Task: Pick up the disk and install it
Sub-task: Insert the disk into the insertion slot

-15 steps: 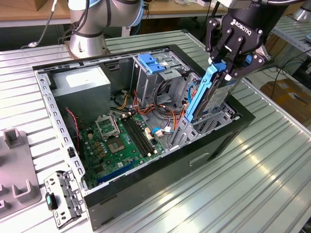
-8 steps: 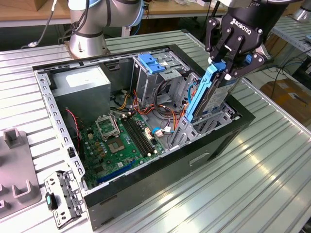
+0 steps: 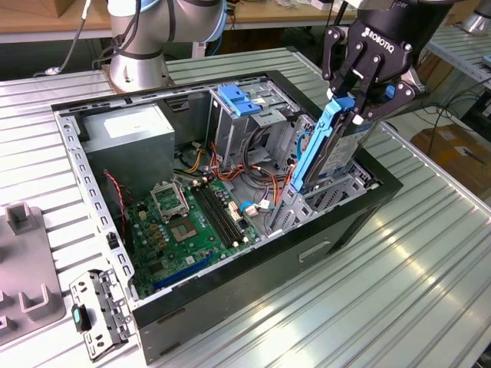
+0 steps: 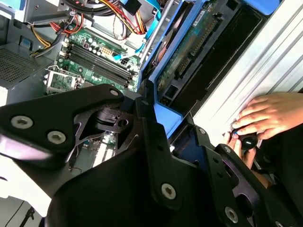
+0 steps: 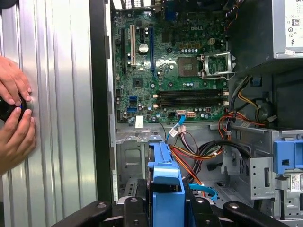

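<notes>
The disk (image 3: 330, 149) (upright, blue-framed) pinched by the gripper (image 3: 354, 107); case (image 3: 253, 284) on ribbed metal table (image 3: 430, 268).

Gripper (image 4: 169, 124) clamped on blue carrier end of disk (image 4: 189, 52), green circuit side showing. Motherboard (image 4: 90, 61) beyond, coloured cables (image 4: 102, 14) near it. 2 hands (image 4: 267, 112) on dark knob (image 4: 248, 140), against ribbed table (image 4: 279, 56).

One disk (image 3: 317, 151), one computer case (image 3: 230, 307), one motherboard (image 3: 184, 230), one power supply (image 3: 126, 138), two hands (image 5: 13, 85) (image 5: 16, 139).
</notes>
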`<state>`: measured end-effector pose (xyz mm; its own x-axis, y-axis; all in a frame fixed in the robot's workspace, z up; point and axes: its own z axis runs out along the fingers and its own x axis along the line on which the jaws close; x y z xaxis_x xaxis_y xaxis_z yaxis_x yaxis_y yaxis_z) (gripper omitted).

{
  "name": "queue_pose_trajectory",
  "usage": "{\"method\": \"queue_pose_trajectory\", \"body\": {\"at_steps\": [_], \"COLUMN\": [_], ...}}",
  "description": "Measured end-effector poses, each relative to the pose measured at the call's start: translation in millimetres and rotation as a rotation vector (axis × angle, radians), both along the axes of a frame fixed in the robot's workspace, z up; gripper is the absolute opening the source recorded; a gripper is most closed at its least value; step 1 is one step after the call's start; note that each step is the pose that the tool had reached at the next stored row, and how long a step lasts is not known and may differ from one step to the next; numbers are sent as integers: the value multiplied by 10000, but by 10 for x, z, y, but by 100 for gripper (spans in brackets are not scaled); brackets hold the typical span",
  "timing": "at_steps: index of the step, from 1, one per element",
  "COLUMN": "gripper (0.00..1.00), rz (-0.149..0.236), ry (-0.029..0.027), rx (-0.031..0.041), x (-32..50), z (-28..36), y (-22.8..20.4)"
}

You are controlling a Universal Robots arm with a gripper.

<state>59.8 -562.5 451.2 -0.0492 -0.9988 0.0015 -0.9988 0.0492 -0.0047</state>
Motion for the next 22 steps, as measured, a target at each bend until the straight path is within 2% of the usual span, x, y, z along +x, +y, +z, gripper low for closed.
{"method": "queue_pose_trajectory", "body": {"at_steps": [12, 22], "gripper": [36, 36], "rz": [1, 0], "ry": [1, 49], "rx": [1, 2], "x": [0, 0], "z": [-84, -214], "y": [-17, -27]}}
